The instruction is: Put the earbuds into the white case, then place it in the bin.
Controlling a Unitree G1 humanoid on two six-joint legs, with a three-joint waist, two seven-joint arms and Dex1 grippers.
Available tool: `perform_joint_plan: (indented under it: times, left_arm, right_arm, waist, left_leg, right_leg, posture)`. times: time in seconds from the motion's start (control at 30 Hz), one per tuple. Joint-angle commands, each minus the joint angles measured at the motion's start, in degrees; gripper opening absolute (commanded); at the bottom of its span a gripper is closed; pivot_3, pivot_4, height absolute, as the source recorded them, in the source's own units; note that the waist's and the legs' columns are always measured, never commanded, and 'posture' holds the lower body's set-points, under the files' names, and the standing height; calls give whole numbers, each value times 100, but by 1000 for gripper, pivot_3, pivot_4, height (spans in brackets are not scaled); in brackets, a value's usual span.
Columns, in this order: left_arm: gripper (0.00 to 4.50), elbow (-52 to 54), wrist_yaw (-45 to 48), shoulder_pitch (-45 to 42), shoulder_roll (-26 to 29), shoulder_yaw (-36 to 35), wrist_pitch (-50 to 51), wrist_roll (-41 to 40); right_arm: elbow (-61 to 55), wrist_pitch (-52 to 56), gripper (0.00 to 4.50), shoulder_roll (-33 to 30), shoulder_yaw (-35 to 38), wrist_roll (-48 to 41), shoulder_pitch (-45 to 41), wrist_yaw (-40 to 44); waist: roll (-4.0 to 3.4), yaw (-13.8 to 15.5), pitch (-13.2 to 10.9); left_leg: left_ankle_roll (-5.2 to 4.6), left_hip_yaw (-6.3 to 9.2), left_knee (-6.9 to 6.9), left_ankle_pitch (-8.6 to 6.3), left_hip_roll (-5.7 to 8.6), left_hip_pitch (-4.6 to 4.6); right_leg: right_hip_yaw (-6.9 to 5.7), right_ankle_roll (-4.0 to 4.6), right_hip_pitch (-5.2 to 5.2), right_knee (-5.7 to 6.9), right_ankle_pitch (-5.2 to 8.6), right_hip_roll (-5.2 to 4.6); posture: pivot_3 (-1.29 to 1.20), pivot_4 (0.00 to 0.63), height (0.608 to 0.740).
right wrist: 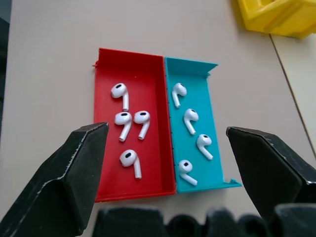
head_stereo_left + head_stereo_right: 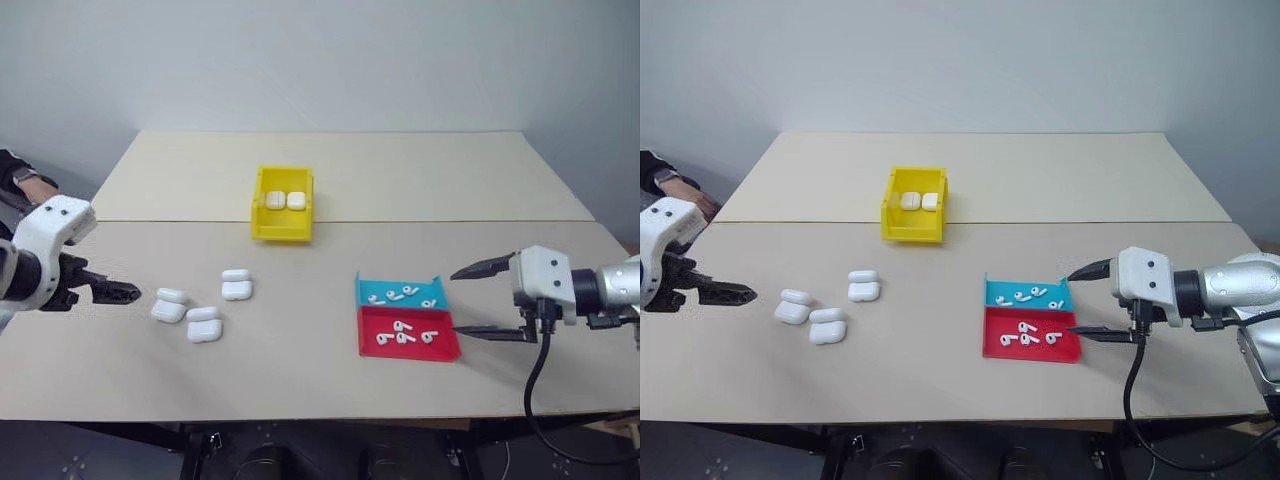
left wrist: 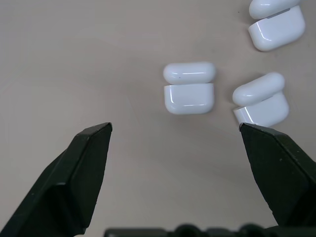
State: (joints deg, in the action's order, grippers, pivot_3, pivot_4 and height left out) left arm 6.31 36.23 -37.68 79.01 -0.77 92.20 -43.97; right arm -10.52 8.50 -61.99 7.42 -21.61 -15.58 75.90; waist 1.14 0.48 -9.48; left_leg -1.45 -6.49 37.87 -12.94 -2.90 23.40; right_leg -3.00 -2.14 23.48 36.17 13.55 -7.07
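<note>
Three white cases lie with lids open left of the table's middle, the nearest one [image 3: 189, 91] just beyond my left gripper's tips. My left gripper [image 3: 175, 128] hovers open and empty to the left of this group [image 2: 204, 325]. Several earbuds [image 1: 123, 118] lie in a red tray [image 1: 106, 168], and several more [image 1: 190, 116] in a cyan tray [image 1: 197, 79] beside it. My right gripper [image 2: 455, 300] stands open and empty just right of both trays. The yellow bin [image 2: 280, 232] sits further back at the centre, with two closed cases [image 2: 285, 200] inside.
The two-part beige table [image 2: 330, 380] runs to a near edge in front of me. A person's hand [image 2: 25, 180] rests at the far left edge beyond my left arm. A black cable [image 2: 535, 385] hangs from my right wrist.
</note>
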Motion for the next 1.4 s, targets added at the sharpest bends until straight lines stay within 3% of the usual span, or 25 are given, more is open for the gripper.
perform_joint_plan:
  times: [0.03,0.2,0.47,0.7,1.4]
  left_arm:
    - [4500,-568,466,-613,-26,939,-206,421]
    - [4500,-1157,1375,-1232,-86,2302,-950,1216]
    - [4500,-2021,2073,-1902,-638,3121,-1290,2081]
    - [4500,-2728,2340,-2005,-1196,3139,-1399,2464]
    - [4500,-2927,2348,-1916,-1812,3045,-1373,2889]
  right_arm:
    - [-79,79,4450,12,87,-89,-95,-41]
    - [-70,164,4450,45,46,-92,-164,-62]
    - [-186,261,4450,18,192,-140,-7,-118]
    - [-230,300,4450,25,226,-117,55,-201]
    - [-312,351,4450,-5,353,-104,187,-356]
  waist:
    - [1,8,0]
    - [2,7,-1]
    - [5,24,0]
    - [6,18,0]
    - [7,7,0]
  left_leg:
    - [0,0,1,0,0,2]
    - [8,-3,2,5,2,13]
    - [36,-3,19,24,3,64]
    - [33,-1,41,22,1,69]
    - [31,2,48,21,0,69]
  right_leg:
    - [1,0,2,0,0,0]
    - [1,0,13,5,0,0]
    - [2,-1,61,16,-1,1]
    - [3,-5,67,44,2,0]
    - [4,-5,67,52,3,0]
  posture:
    - [0,150,740]
    - [0,150,740]
    - [0,150,740]
    - [0,150,740]
    - [0,150,740]
